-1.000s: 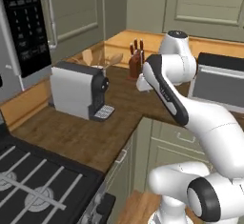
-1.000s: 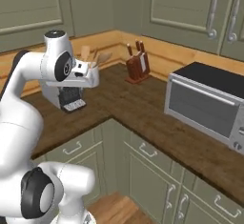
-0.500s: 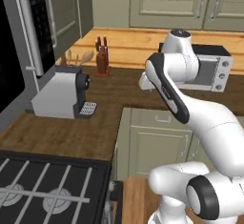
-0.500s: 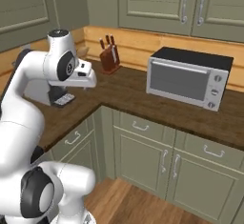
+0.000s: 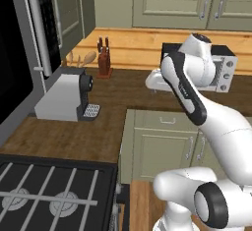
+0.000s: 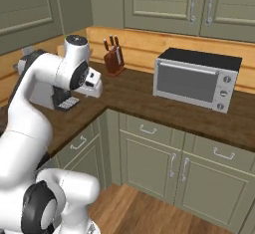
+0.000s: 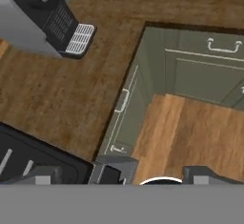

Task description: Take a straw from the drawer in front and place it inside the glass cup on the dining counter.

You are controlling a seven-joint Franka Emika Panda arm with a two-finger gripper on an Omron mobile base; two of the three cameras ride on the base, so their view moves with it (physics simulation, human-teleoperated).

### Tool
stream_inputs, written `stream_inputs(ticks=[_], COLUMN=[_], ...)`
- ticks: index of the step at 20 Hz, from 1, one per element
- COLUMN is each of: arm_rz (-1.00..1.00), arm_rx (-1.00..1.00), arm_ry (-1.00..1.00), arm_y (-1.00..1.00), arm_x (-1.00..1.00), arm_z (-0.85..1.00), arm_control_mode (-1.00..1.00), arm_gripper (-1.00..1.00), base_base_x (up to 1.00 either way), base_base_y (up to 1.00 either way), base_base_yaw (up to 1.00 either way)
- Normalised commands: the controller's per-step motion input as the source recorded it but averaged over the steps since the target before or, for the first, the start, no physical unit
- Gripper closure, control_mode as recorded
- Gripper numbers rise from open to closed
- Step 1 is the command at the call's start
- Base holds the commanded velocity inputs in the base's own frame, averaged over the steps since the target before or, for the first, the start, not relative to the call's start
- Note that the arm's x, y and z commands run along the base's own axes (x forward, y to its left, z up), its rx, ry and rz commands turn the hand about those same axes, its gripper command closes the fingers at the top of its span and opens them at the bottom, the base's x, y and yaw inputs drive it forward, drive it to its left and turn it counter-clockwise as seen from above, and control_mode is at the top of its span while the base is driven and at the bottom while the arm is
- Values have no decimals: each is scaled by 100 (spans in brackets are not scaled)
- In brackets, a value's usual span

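My gripper (image 5: 156, 82) (image 6: 94, 85) hangs over the inner corner of the dark brown worktop, pointing down. Its dark fingertips (image 7: 110, 171) stand wide apart with nothing between them, so it is open. Below it in the hand view are closed sage-green drawer fronts with small metal handles (image 7: 122, 100). More closed drawers (image 6: 149, 129) run under the worktop; which one is the task's drawer I cannot tell. The straw, the glass cup and the dining counter are out of view.
A grey coffee machine (image 5: 64, 97) (image 7: 38, 18) stands on the worktop's left leg, with a knife block (image 5: 103, 60) (image 6: 113, 58) and wooden spoons (image 5: 81, 58) behind. A toaster oven sits to the right. The stove (image 5: 49, 190) is nearest; wooden floor (image 7: 190, 132) lies below.
The whole picture has shifted: the base has moved, so the coffee machine slid left and the toaster oven came further into view. The gripper has stayed open and empty.
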Motion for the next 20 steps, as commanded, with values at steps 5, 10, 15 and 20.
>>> stream_inputs(ticks=[5, 10, 15, 20], arm_rz=[0, 2, 3, 4], arm_rx=[43, 31, 39, 39], arm_ry=[0, -1, -1, 0], arm_y=[-36, -12, 0, 0], arm_x=[1, 8, 16, 18], arm_z=[-65, -93, -97, -90], arm_control_mode=[-100, -100, -100, -100], arm_gripper=[-100, -100, -100, -100], base_base_x=[0, 0, 0, 0], base_base_y=[0, 0, 0, 0], base_base_yaw=[0, 0, 0, 0])
